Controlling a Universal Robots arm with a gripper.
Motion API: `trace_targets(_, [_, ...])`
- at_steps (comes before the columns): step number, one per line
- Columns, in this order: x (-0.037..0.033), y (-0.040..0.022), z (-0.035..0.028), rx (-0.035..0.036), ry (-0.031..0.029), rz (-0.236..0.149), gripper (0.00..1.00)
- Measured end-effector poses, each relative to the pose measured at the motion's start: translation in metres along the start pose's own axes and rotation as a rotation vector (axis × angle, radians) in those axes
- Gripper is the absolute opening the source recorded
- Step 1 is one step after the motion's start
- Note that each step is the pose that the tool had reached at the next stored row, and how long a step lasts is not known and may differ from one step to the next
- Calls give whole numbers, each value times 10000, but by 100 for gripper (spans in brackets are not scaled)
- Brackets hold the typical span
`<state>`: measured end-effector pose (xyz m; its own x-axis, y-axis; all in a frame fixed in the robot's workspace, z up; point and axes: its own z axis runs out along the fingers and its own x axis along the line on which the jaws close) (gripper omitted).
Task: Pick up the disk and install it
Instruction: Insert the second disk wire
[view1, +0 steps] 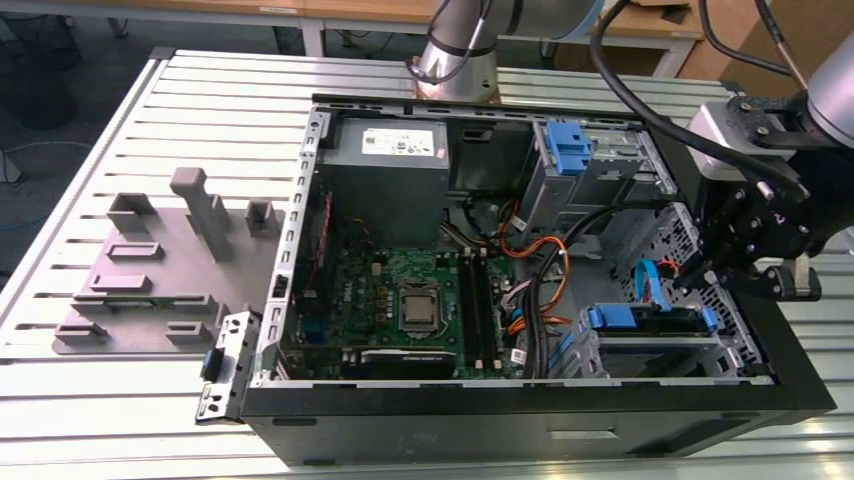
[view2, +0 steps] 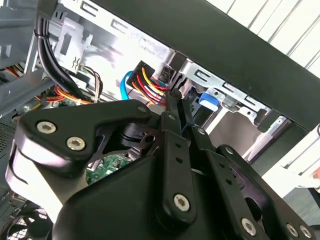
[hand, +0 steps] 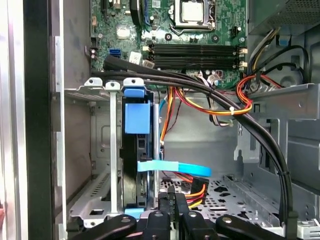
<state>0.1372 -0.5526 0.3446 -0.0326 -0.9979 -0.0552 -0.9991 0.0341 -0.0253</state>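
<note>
- On my exterior view the gripper (view1: 694, 272) hangs inside the open computer case (view1: 534, 440), at the exterior view's right, with its tips pointing down toward the lower drive cage (view1: 667, 352).
- The disk (view1: 650, 320) sits in that cage, blue rails showing at both of its ends. It lies just below the fingertips and slightly toward the exterior view's left.
- In the second wrist view the two black fingers (view2: 170, 125) run side by side and nearly meet at the tips. I read the gripper (view2: 176, 95) as nearly closed, most likely pinching something thin.
- In the first wrist view the disk (hand: 136, 120) stands edge-on in its slot between the cage's metal walls, with the blue rail tab at its near face. The gripper (hand: 172, 199) is just beside the dark body of the disk, on the open side of the cage. I cannot tell whether it touches.
- A flat blue cable (hand: 172, 167) crosses between the disk and the fingertips, and a bundle of red, yellow and black wires (hand: 197, 192) lies close against them.
- Deeper in the case I see the motherboard (view1: 400, 290) and the grey power supply (view1: 387, 150), both well apart from the gripper.
- A bare blue bracket (view1: 567, 150) stands in the upper bay, apart from the disk.
- A grey fixture plate (view1: 147, 280) rests on the slatted table (view1: 227, 90) at the exterior view's left, outside the case.
</note>
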Motion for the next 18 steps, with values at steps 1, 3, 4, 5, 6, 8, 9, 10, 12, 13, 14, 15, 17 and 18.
trace_targets(1, [8,1,0,0,-2,-1,16])
trace_targets(3, [38,1,-1,0,-2,0,16])
trace_targets(4, [56,1,-3,0,-1,0,16])
trace_targets(5, [73,1,-3,0,-2,0,16])
trace_targets(6, [84,3,-3,0,-1,1,16])
trace_targets(8, [94,10,-3,1,18,1,16])
trace_targets(9, [95,15,-2,1,34,0,16])
trace_targets(10, [95,21,-2,2,58,0,16])
trace_targets(12, [96,27,0,4,120,-2,16])
trace_targets(13, [96,29,1,5,170,-1,16])
trace_targets(14, [97,30,1,7,228,4,16])
trace_targets(15, [98,31,2,10,299,13,16])
trace_targets(17, [98,31,2,17,487,39,16])
trace_targets(18, [98,31,3,18,535,41,16])
